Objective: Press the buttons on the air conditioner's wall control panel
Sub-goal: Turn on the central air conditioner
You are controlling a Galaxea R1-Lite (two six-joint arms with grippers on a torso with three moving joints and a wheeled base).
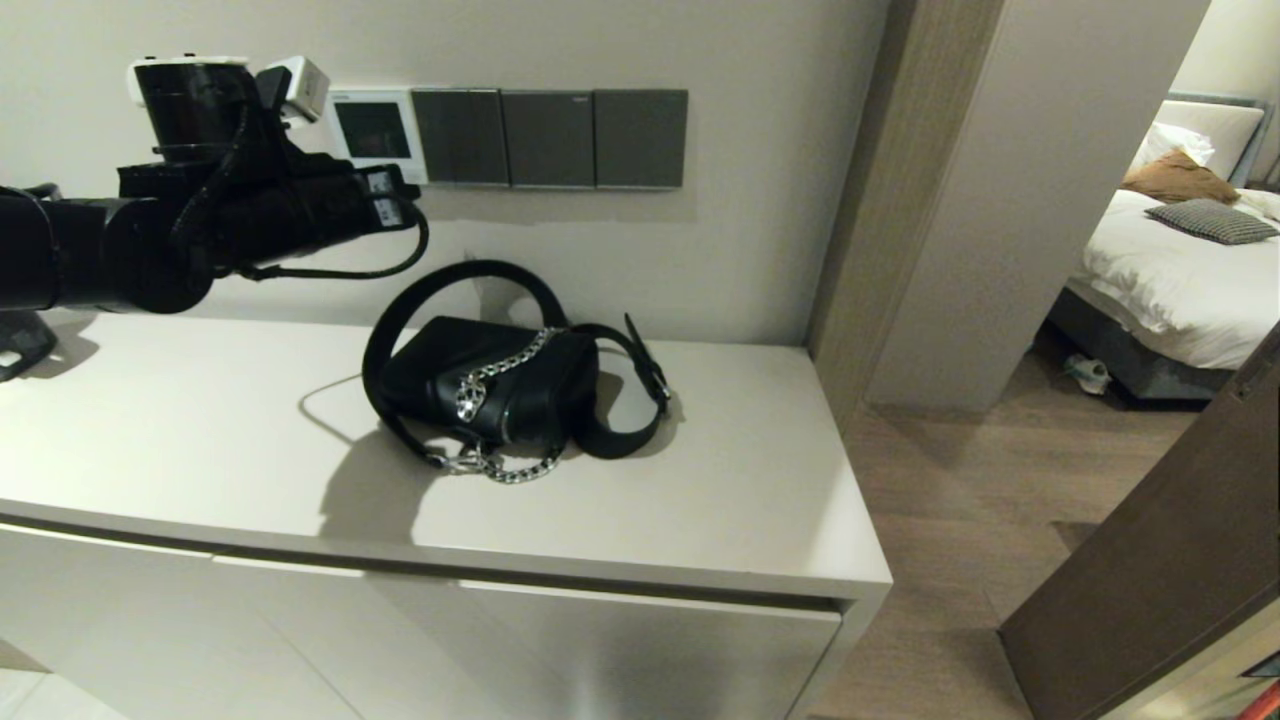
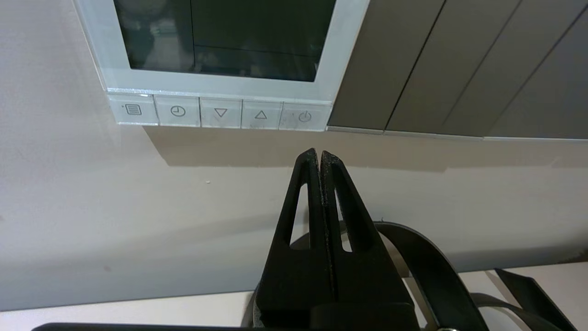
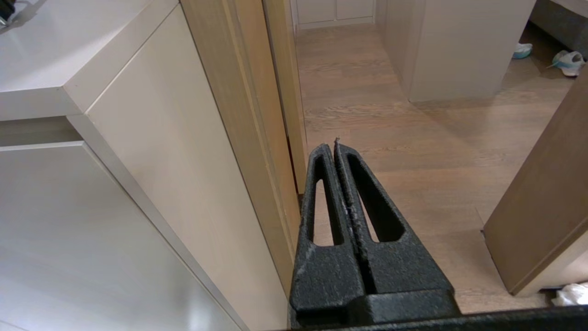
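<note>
The left end effector (image 2: 319, 154), fingers pressed together on nothing, points at the wall just below the buttons (image 2: 220, 112), not touching them; in the left wrist view its tip sits at about 4 o'clock from the row's up-arrow key. The white desk (image 1: 700, 500) carries a black bag (image 1: 490, 385) with a chain and looped strap. Three dark grey switch plates (image 1: 550, 138) line the wall at 3 o'clock of the air conditioner's wall control panel (image 1: 372, 130), whose screen is dark. The right end effector (image 3: 334, 147), also closed and empty, hangs low beside the cabinet over the wooden floor (image 3: 413, 138).
</note>
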